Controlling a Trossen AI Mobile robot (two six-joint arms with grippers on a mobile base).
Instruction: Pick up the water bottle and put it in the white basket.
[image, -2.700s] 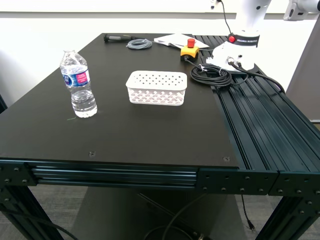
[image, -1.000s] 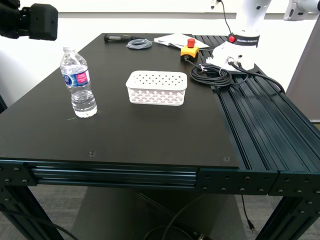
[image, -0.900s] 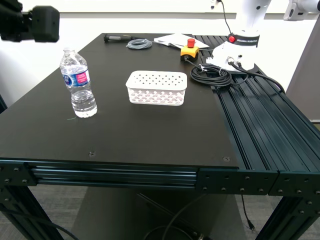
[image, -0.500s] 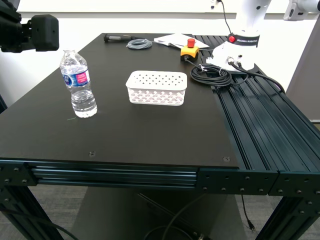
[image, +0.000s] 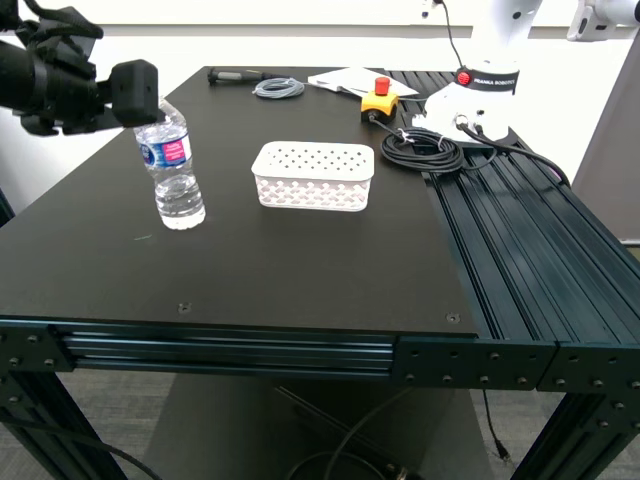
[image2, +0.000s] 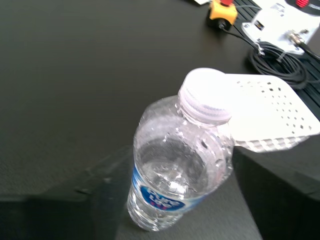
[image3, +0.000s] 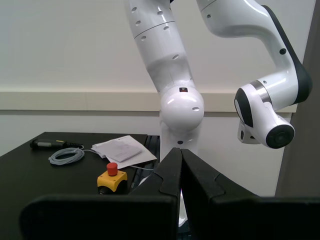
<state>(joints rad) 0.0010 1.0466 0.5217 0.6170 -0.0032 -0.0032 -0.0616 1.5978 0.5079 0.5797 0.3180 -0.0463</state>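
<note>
Item: my first gripper (image2: 180, 200), fingers closed on the water bottle (image: 172, 172), clamping it. Bottle upright on the table (image: 300, 270), the white basket (image: 314, 174) near it. My second gripper (image3: 181, 172): pressed together, idle. Step, we judge: grasp; next, lift it.

White wall (image: 250, 45), black table (image: 300, 260)

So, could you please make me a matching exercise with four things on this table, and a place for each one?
1 water bottle
2 white basket
3 red button
4 black cable coil

A on a yellow box
B upright, furthest to the exterior view's left
C beside the white robot base
D between the bottle and the coil

Pairs: 1-B, 2-D, 3-A, 4-C
</note>
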